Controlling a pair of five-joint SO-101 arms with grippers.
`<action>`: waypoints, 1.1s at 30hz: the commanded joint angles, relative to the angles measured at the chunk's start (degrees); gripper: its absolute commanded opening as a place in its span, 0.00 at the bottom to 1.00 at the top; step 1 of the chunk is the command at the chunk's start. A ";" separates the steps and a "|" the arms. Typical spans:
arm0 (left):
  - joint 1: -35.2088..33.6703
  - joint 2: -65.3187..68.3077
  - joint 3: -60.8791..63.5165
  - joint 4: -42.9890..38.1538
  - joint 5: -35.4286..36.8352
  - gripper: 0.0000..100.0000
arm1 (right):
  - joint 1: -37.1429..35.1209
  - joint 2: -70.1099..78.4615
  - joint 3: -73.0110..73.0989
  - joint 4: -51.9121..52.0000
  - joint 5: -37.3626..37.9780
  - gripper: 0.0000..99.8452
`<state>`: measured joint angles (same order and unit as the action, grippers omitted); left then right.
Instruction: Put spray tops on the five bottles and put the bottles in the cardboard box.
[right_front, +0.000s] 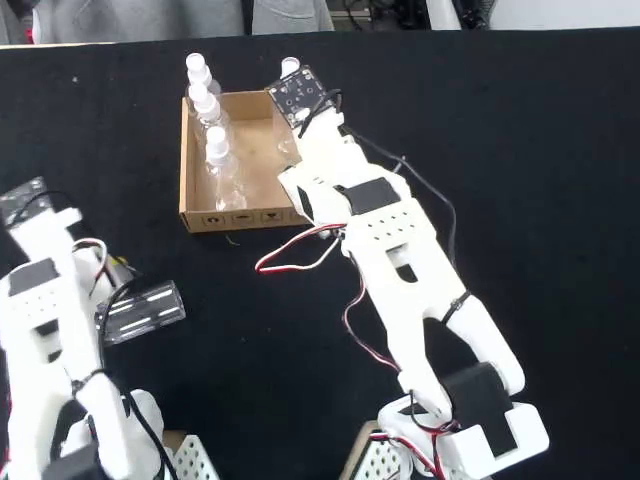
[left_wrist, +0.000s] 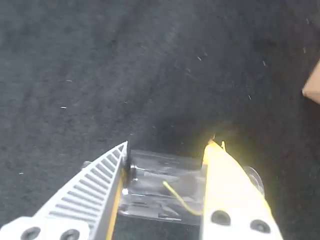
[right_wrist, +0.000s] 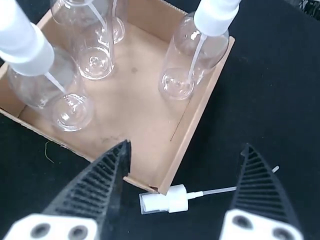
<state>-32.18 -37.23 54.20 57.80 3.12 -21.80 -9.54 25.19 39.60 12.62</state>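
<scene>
A cardboard box (right_front: 240, 218) stands at the back of the black table. Several clear bottles with white spray tops stand in it: three along one side (right_front: 217, 150) and one (right_front: 290, 70) at the far corner. In the right wrist view these bottles (right_wrist: 197, 55) rise from the box floor (right_wrist: 145, 105). My right gripper (right_wrist: 186, 147) hangs open above the box's corner. Just outside that corner a loose white spray top (right_wrist: 167, 202) lies on the table. My left gripper (left_wrist: 167, 150) is part open over a clear bottle (left_wrist: 165, 185), which is lying sideways at the left (right_front: 150, 308).
The right arm (right_front: 400, 250) stretches across the table's middle to the box, with red and white cables (right_front: 300, 255) trailing beside it. A corner of the box (left_wrist: 312, 87) shows at the left wrist view's edge. Black table lies to the right.
</scene>
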 joint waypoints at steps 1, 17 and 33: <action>-3.03 -5.36 1.01 -2.20 1.85 0.22 | -1.32 -4.00 -4.44 0.79 0.26 0.29; -22.99 -7.21 1.54 -2.11 -4.48 0.22 | -1.32 -4.00 -4.53 1.05 0.26 0.29; -27.82 -7.03 4.44 2.99 -17.85 0.23 | -1.32 -3.56 -4.44 0.97 0.26 0.29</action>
<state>-59.87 -42.95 58.68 60.79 -12.88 -21.80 -9.54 25.19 40.66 12.62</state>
